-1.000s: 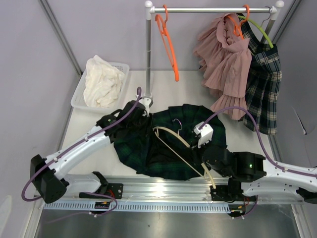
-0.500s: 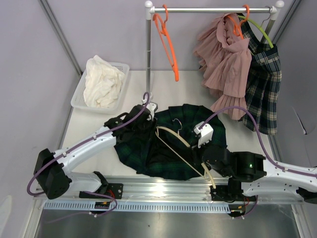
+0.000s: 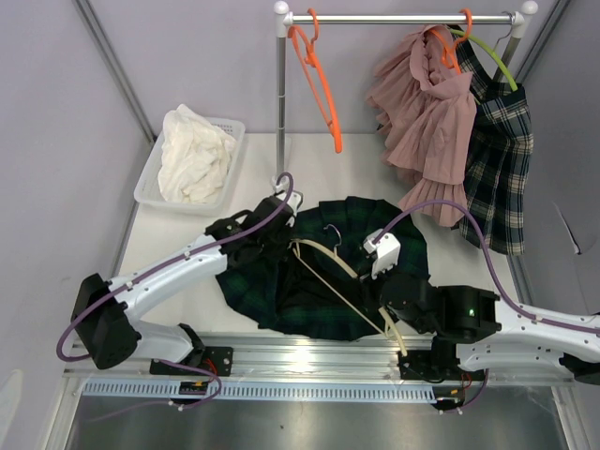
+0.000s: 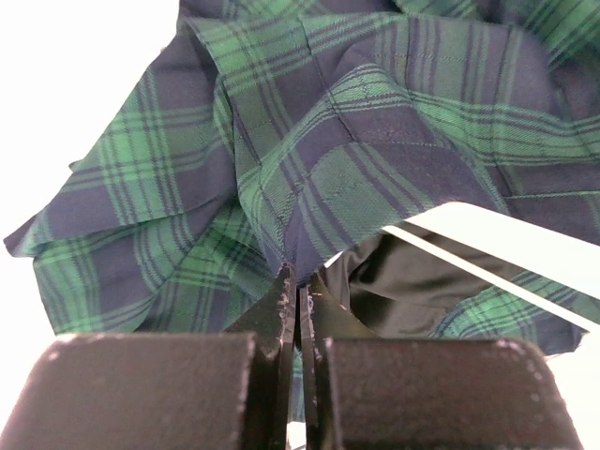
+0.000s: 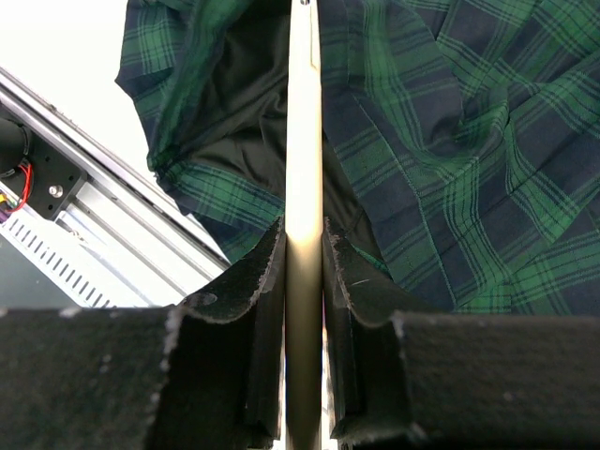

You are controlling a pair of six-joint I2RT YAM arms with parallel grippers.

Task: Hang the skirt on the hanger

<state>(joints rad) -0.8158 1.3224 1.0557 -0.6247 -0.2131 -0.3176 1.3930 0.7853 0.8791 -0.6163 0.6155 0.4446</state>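
The dark green plaid skirt (image 3: 251, 281) lies spread on the table with its black lining showing at the opening. A cream hanger (image 3: 328, 258) lies across it, hook toward the back. My left gripper (image 3: 281, 234) is at the skirt's upper left edge; in the left wrist view its fingers (image 4: 286, 291) are shut on a fold of the skirt (image 4: 375, 122) beside the hanger's bar (image 4: 487, 242). My right gripper (image 3: 387, 317) is near the table's front edge. In the right wrist view it (image 5: 303, 239) is shut on the hanger's arm (image 5: 303, 122), which runs over the skirt (image 5: 450, 141).
A white basket (image 3: 150, 173) holding white cloth stands at the back left. A clothes rack (image 3: 281, 94) behind the skirt carries orange hangers (image 3: 319, 80), a pink garment (image 3: 427, 112) and a plaid skirt on a green hanger (image 3: 497, 159). A metal rail (image 3: 309, 354) runs along the near edge.
My left gripper has moved down slightly at the skirt's upper edge and closed on the fabric. The right gripper still holds the hanger in the same place.
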